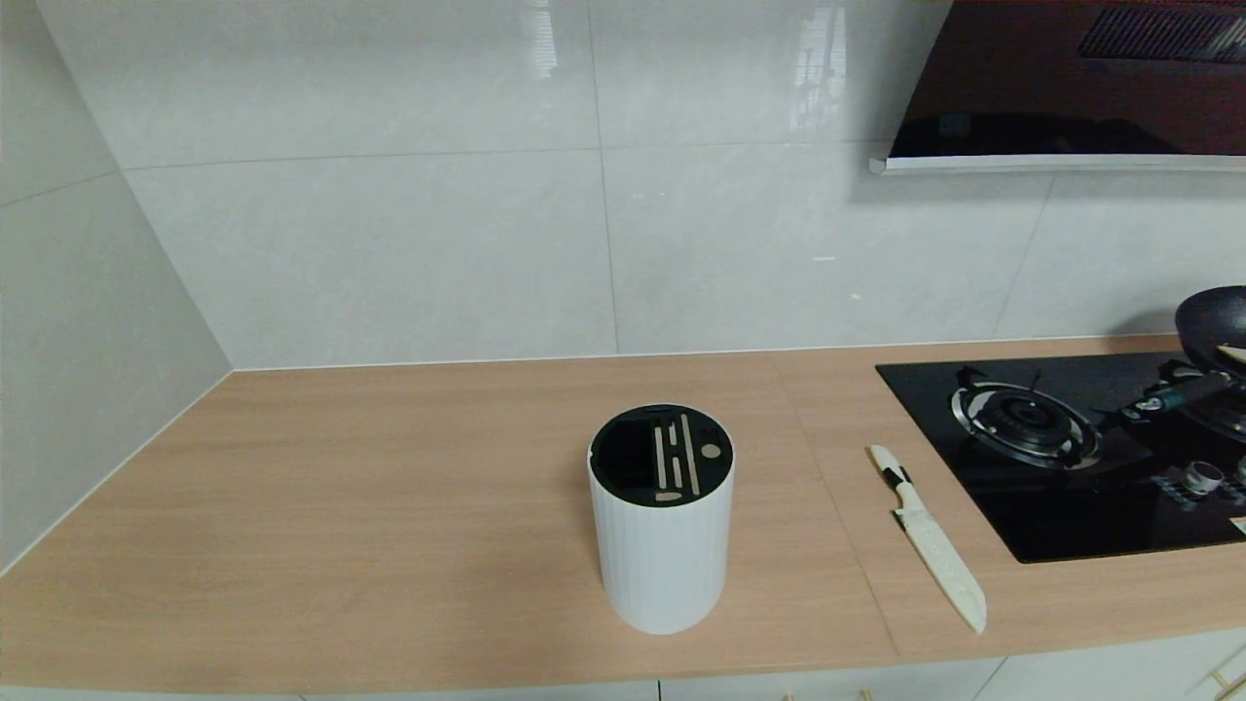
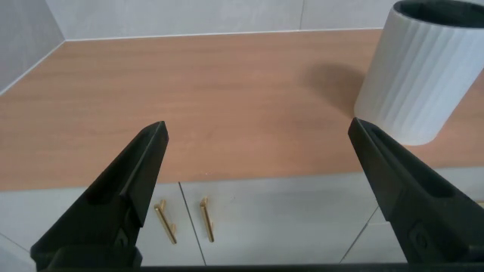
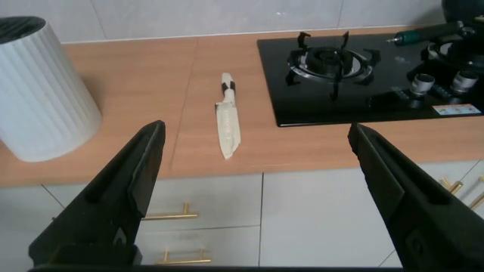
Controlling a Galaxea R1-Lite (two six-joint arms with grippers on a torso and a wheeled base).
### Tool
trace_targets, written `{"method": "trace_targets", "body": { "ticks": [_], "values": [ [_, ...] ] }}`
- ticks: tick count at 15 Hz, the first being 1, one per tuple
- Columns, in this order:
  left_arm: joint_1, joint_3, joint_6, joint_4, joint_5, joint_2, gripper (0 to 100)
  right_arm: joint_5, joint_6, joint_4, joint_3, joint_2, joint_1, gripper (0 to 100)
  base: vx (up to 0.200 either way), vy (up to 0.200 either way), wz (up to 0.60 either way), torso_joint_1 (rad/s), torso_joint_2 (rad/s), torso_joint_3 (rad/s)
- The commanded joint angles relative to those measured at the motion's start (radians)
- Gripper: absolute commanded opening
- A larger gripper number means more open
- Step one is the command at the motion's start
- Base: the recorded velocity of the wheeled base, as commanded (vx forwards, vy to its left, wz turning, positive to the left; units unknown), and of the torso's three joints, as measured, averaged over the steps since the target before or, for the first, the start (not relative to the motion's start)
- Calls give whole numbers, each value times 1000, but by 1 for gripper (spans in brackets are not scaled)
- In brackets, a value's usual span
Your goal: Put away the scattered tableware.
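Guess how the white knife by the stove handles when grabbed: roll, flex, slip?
The knife lies flat on the counter, so it probably won't roll; pushed, it would likely slide or pivot. It looks thin and rigid, likely light. Lying so low, it offers little to pinch from above, and the slim handle may twist.

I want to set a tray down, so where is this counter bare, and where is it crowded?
The widest bare stretch of countertop runs from the left wall to the white holder. A narrower strip lies between holder and knife. It is tight between the knife and the cooktop.
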Motion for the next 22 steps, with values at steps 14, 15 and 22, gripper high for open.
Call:
{"method": "trace_targets", "body": {
  "ticks": [14,15,22],
  "values": [
    [0,0,0,1,0,0,100,35,32,-23,-296,190,47,100,0,0,0,0,0,0],
    [0,0,-1,1,0,0,100,37,32,-23,-322,284,54,100,0,0,0,0,0,0],
    [0,0,-1,-1,0,0,100,52,-17,-74,-533,1023,84,100,0,0,0,0,0,0]
  ]
}}
